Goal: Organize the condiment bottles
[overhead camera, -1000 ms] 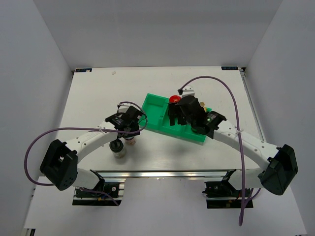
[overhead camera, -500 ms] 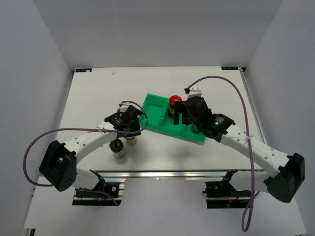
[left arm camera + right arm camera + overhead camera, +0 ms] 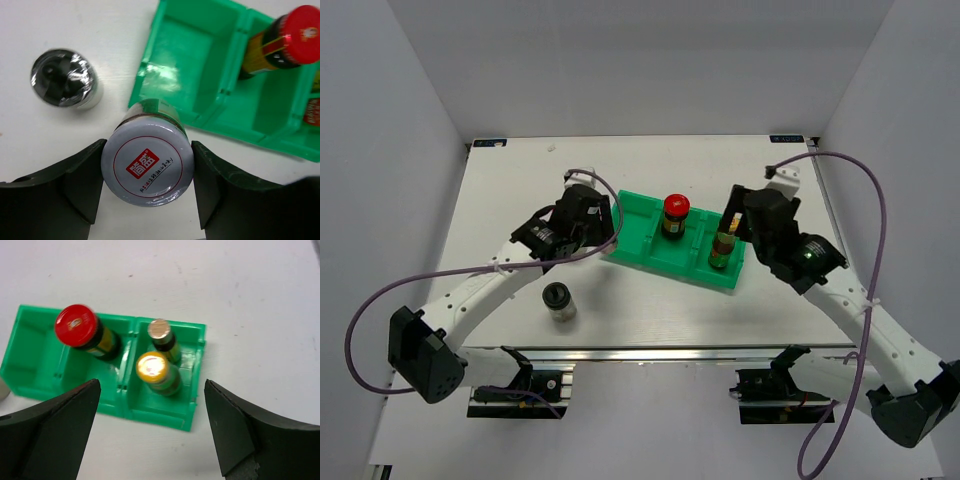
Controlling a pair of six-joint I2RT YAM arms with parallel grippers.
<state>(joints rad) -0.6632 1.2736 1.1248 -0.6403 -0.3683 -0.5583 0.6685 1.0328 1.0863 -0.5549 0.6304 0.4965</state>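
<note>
**Desk** [image 3: 510, 180]: white; carries everything listed below.

**Green three-compartment tray** [image 3: 638, 225]: set askew, just right of the desk's centre. The left compartment is bare. The middle and right compartments are occupied.

**Right gripper** [image 3: 745, 220]: a second ago it was over the tray's right-hand compartments. It is now drawn back beyond the tray's right end, jaws wide apart and holding nothing. Its delivery there looks finished.

**Left gripper** [image 3: 588, 218]: a second ago it was low toward the desk's near edge, beside the shaker. It has now travelled to the tray's left end, jaws clamped on the silver-lidded jar.

**Silver-lidded jar** [image 3: 147, 167]: held upright above the desk, just off the tray's near-left corner. Probably bound for the bare left compartment, with nothing standing in its path.

**Red-lidded brown jar** [image 3: 675, 212]: upright in the middle compartment.

**Two slim sauce bottles** [image 3: 724, 243]: upright and close together, sharing the right compartment. One cap is yellow, the other pale.

**Black-capped shaker** [image 3: 558, 300]: upright on the desk near its near edge, left of centre, well apart from the tray. Not yet collected.
</note>
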